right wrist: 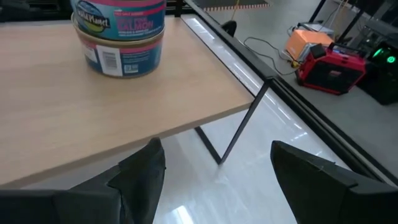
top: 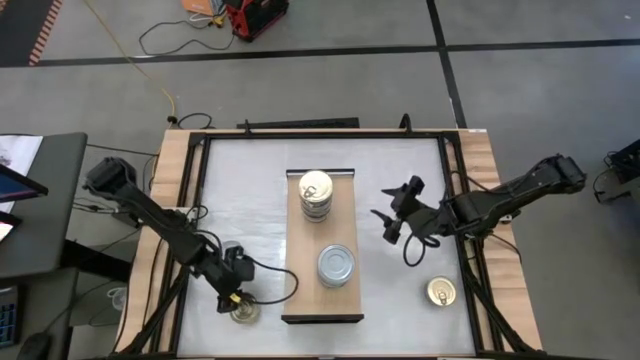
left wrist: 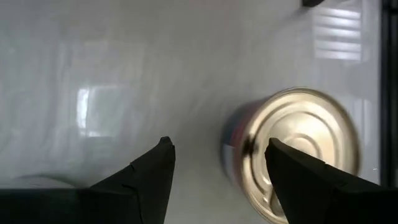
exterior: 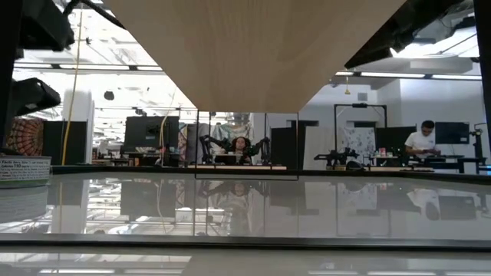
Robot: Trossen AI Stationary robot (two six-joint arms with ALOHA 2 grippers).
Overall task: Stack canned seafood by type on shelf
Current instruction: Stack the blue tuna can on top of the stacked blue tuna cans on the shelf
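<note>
Gold-lidded tin (left wrist: 292, 155) beside open left end effector (left wrist: 217, 155).

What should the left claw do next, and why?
Probably slide sideways to centre on the gold tin, then lower. The left gripper is open, but the tin sits off to one finger, not between them, on the table off the shelf.

Gold-lidded tins (top: 315, 186), silver-grey-lidded tins (top: 336, 264), light-wood shelf (top: 300, 290); top label (right wrist: 118, 17) seemingly pink and blue.

2 stacks (top: 316, 196) on 1 shelf (top: 300, 290), 3 loose tins (top: 441, 292).
</note>
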